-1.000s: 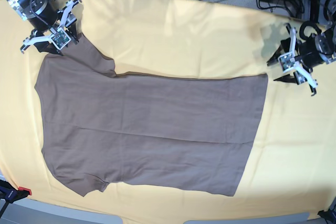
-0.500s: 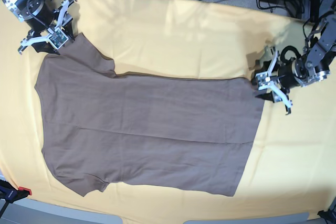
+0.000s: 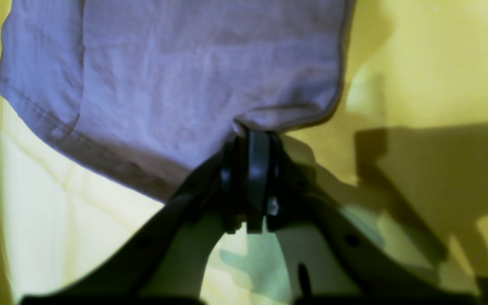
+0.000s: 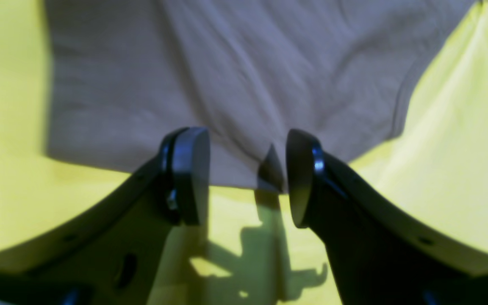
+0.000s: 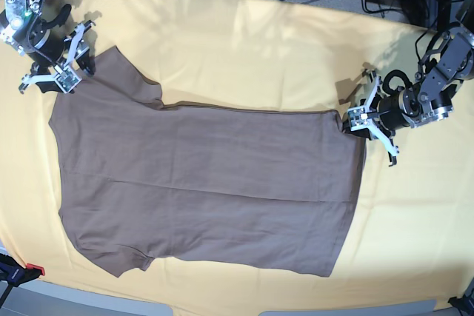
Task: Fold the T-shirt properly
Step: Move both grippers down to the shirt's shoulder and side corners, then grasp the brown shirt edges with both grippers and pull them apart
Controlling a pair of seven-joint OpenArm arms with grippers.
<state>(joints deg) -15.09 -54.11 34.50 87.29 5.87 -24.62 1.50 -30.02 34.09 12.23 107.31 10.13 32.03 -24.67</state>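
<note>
So the soft taupe-brown T-shirt (image 5: 215, 153) lies spread across the pale yellow cloth (image 5: 259, 49), and the black-and-silver left gripper (image 5: 357, 125) has its upper corner pinched. Main worry imo: if the left pulls while the black-and-silver right gripper (image 4: 244, 178) is spread wide around the opposite edge, gripping nothing, the whole shirt skews. A shallow pinch could slip too; the fingertips are blurry, so depth is hard to judge. Left arm reaches inward, tips low at the fabric; right arm angles down over the other corner.
</note>
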